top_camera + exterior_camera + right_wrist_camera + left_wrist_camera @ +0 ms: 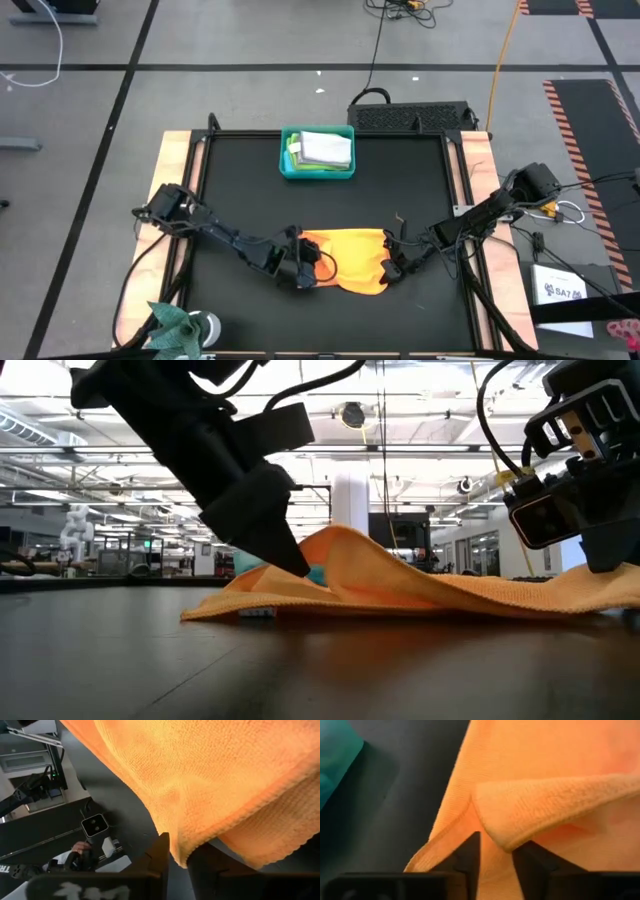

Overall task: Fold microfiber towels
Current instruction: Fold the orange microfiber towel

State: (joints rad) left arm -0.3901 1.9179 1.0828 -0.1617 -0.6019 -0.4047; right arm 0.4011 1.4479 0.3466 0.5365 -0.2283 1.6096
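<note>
- Your orange-yellow towel [352,262] lies on the black desk [240,190] near its front edge, between the two arms, rumpled rather than flat
- In the low view the cloth rises in a hump at its middle and slopes down to the desk on both sides
- Your left gripper [306,276] sits at the towel's left edge; in the left wrist view its two fingers [470,851] stand narrowly apart with a folded-over hem of the towel between them, so it looks to be closing on that edge
- Your right gripper [388,268] is at the towel's right edge; the right wrist view shows its fingers [161,851] close together with a drooping fold of orange cloth caught between them
- A teal bin [317,153] stands at the back of the desk, well apart from the orange towel, holding folded cloths: a light grey towel [327,147] on top and a lime green towel [295,150] showing at the bin's left side
- At the desk's front left corner you can see a crumpled teal towel [175,322]
</note>
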